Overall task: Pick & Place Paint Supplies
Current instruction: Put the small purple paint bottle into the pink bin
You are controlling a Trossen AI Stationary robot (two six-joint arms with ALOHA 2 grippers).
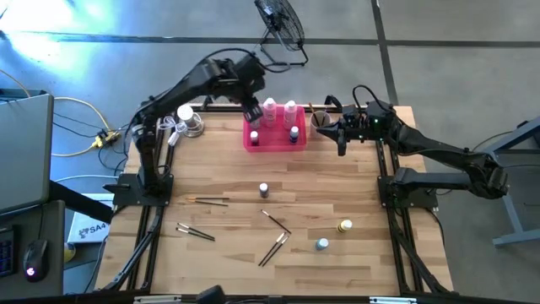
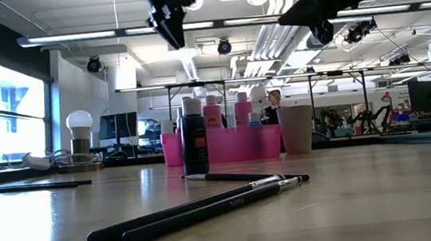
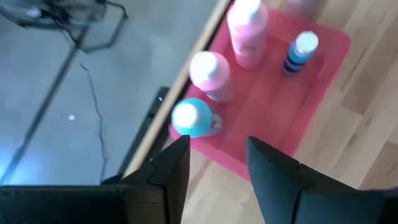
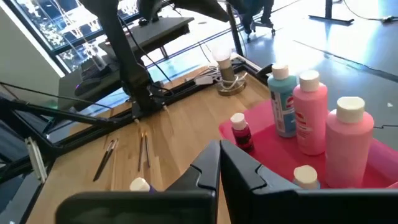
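A pink tray [image 1: 275, 142] stands at the table's far edge. In it stand a teal bottle [image 3: 193, 118], two pink bottles [image 3: 211, 74] [image 3: 247, 31], a tiny blue bottle [image 3: 300, 53] and a tiny dark red one [image 4: 241, 130]. My left gripper [image 3: 217, 162] hangs open above the tray's left end [image 1: 251, 114], with nothing between its fingers. To the right of the tray, raised off the table, my right gripper [image 1: 342, 139] is shut and empty. A tiny purple bottle [image 1: 264, 191], a yellow one [image 1: 344, 226], a teal one [image 1: 322, 245] and several brushes [image 1: 277, 221] are on the table.
A beige cup [image 1: 321, 121] stands just right of the tray, close to my right gripper. A bulb on a round base [image 1: 190, 122] sits at the far left corner with cables. Brushes [image 1: 211, 201] [image 1: 194, 232] [image 1: 272, 249] lie scattered across the near half of the table.
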